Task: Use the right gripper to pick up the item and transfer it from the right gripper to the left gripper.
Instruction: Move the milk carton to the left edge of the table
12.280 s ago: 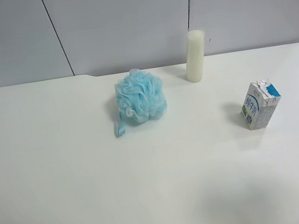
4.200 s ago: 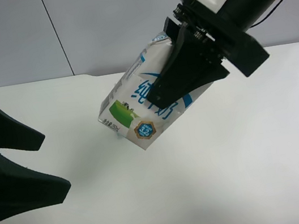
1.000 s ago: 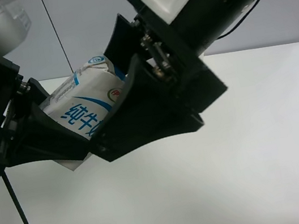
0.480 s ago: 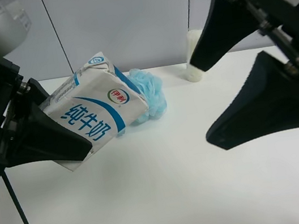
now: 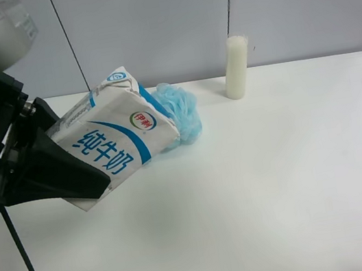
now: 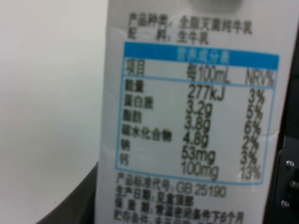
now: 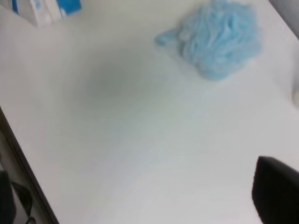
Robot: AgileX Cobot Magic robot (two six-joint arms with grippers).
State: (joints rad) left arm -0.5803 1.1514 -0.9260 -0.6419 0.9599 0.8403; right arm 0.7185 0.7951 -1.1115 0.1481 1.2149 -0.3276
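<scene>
As left gripper [image 5: 75, 147] clamps one carton [image 5: 125, 132], one pouf [image 5: 182, 111] — one cylinder [image 5: 237, 67] — rest.

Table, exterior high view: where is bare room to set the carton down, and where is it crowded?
Bare: the whole near half of the table, and the stretch from the cream cylinder to the view's right edge. Crowded: the view's far left, where the left gripper holds the milk carton tilted above the table, in front of the blue pouf.

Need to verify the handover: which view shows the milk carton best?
Exterior high: most of the milk carton shows, tilted, clamped in the left hand. Left wrist shows only its nutrition panel, close up; right wrist catches just a blurred corner.
</scene>
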